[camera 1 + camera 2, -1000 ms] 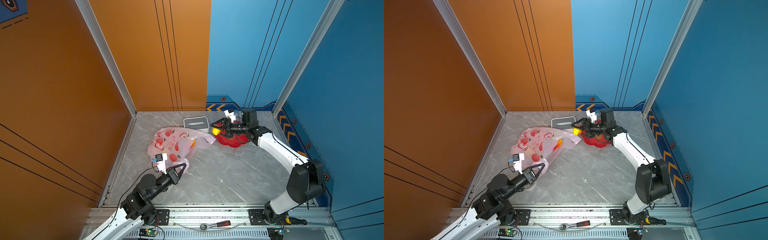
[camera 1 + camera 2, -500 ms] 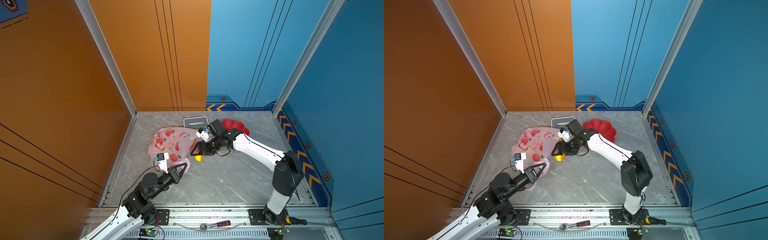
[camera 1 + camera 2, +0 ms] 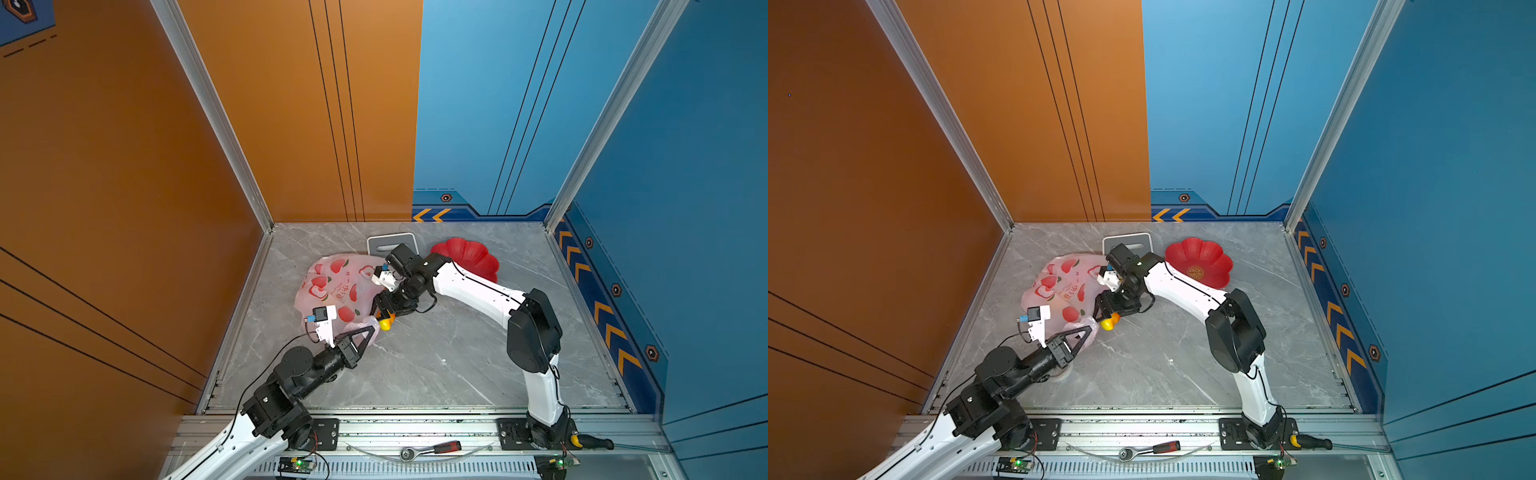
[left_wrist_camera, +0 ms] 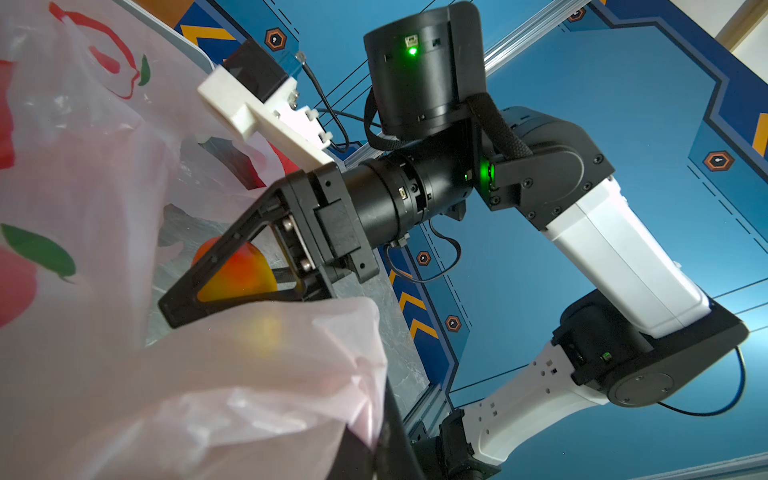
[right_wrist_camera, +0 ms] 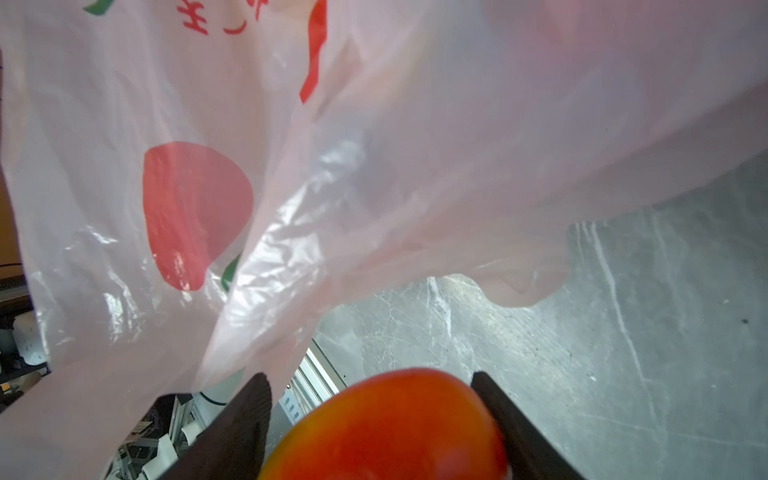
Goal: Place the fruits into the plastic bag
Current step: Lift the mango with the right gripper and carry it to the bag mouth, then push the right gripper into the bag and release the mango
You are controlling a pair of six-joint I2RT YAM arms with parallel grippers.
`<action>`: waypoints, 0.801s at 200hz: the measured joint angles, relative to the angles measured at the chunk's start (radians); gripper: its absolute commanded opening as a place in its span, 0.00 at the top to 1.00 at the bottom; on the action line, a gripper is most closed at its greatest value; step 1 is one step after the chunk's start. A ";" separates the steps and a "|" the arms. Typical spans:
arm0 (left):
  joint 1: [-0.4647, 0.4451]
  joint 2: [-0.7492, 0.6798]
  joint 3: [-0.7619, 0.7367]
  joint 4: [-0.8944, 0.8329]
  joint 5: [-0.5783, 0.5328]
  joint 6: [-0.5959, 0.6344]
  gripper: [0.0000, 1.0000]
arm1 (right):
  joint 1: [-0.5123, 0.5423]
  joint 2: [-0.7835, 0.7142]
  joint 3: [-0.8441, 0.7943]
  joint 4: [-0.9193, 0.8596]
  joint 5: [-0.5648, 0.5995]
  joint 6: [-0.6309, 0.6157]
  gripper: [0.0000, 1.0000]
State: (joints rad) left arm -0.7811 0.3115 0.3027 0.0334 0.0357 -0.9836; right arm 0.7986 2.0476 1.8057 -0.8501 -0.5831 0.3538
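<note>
Right wrist view: right claw (image 5: 368,378) is clamped on an orange-red fruit (image 5: 386,428) at bottom centre, with bag (image 5: 374,166) film filling the frame above it. A second ago that claw was over the red dish (image 3: 1198,253). Now, in both top views, it is down at the bag's lower-right edge, and the fruit sits just beside the film, not yet inside. Left claw (image 3: 372,330), lower centre, is pinched shut on the bag's rim and hasn't moved. Red dish, further back and right of centre, looks bare, so I'd judge this the last fruit.

Unclear:
- fruit count inside the bag, since the printed apples muddle it
- whether the mouth gapes enough
- left fingertips, buried under film in the left wrist view
- grey box (image 3: 1127,239), partly behind the arm
</note>
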 measured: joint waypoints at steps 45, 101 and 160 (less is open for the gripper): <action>0.000 0.008 0.010 -0.001 0.025 0.018 1.00 | 0.000 0.062 0.121 -0.056 0.013 -0.020 0.29; -0.006 0.008 0.014 0.000 0.036 0.026 1.00 | 0.000 0.209 0.264 -0.116 0.018 -0.015 0.30; -0.016 0.008 0.014 0.000 0.044 0.027 1.00 | -0.005 0.337 0.460 -0.137 0.042 0.049 0.30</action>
State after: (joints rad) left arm -0.7975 0.3199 0.3168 0.0330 0.0799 -0.9569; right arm 0.7933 2.3848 2.2662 -0.9867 -0.5415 0.4026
